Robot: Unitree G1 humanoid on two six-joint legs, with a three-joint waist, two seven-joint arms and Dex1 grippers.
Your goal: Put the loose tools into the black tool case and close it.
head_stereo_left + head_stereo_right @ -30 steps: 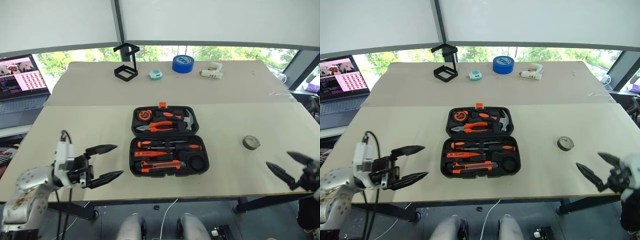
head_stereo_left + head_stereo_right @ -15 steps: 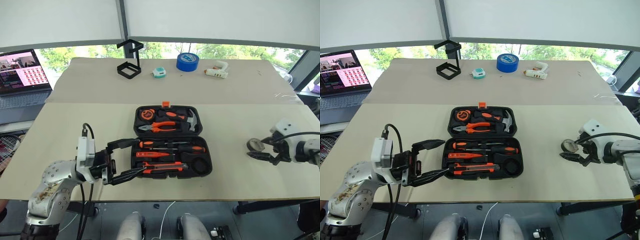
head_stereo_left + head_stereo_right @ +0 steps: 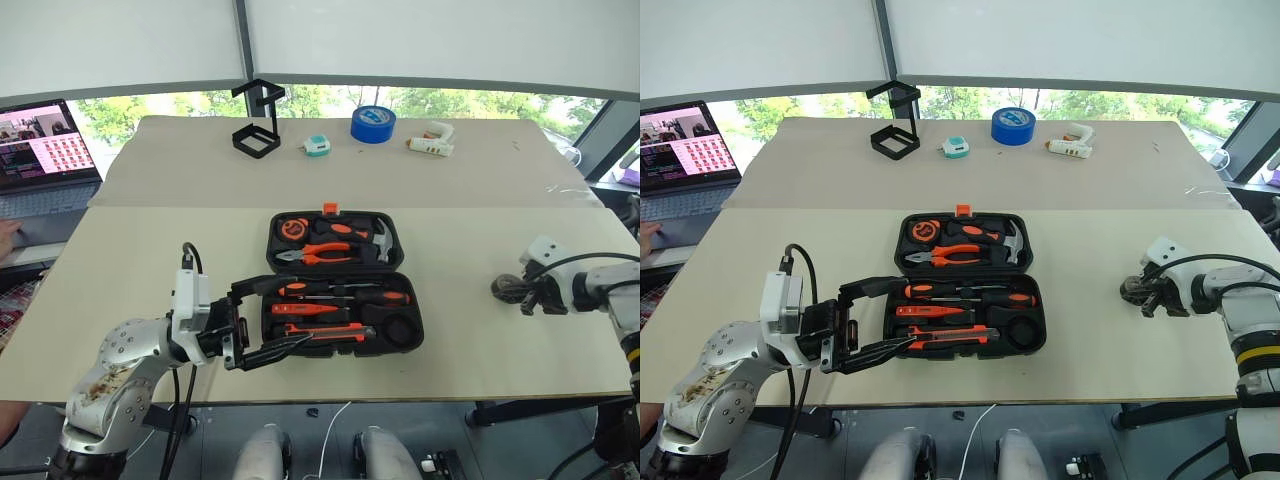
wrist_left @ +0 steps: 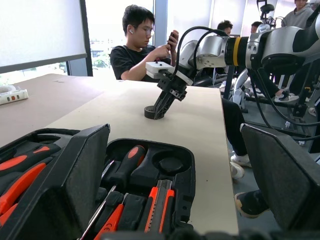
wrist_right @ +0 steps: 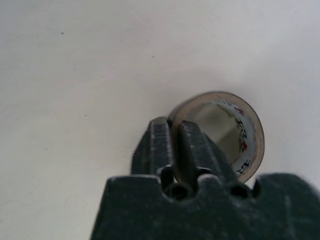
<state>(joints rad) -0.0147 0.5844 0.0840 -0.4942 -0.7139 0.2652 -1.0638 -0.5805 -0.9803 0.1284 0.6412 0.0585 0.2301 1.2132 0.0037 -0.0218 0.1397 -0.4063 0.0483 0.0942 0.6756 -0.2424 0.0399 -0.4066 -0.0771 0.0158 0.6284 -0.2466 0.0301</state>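
**Right gripper pinches the grey tape roll; case lies open with most tools stowed**

The table (image 3: 150, 260) carries the black tool case (image 3: 340, 282) at its middle, lid swung flat away from the robot and the orange latch (image 3: 329, 208) on its far edge. The lid half holds the orange-handled pliers (image 3: 322, 254), a hammer (image 3: 378, 241) and a small round orange tape measure (image 3: 292, 229). The near half holds two orange-and-black screwdrivers (image 3: 340, 292), a slim tester screwdriver (image 3: 318, 309) and the utility knife (image 3: 322, 329); the round recess (image 3: 400, 328) at the case's right near corner is vacant.

Beyond the case, along the table's far edge, stand a black wire stand (image 3: 255, 120), a small teal item (image 3: 316, 146), a big blue tape roll (image 3: 371, 124) and a white glue gun (image 3: 431, 141).

The left gripper (image 3: 278, 318) hovers at the case's left near corner, jaws spread wide and holding nothing, its fingers reaching over the case edge.

Well to the right of the case, the right gripper (image 3: 1137, 293) is clamped on the small grey tape roll (image 5: 227, 131): one finger inside the ring, one outside, pinching its wall. The roll still touches the table.

A second ago the right jaws were spread and short of the roll, near the table's front edge; the left gripper was further left of the case.
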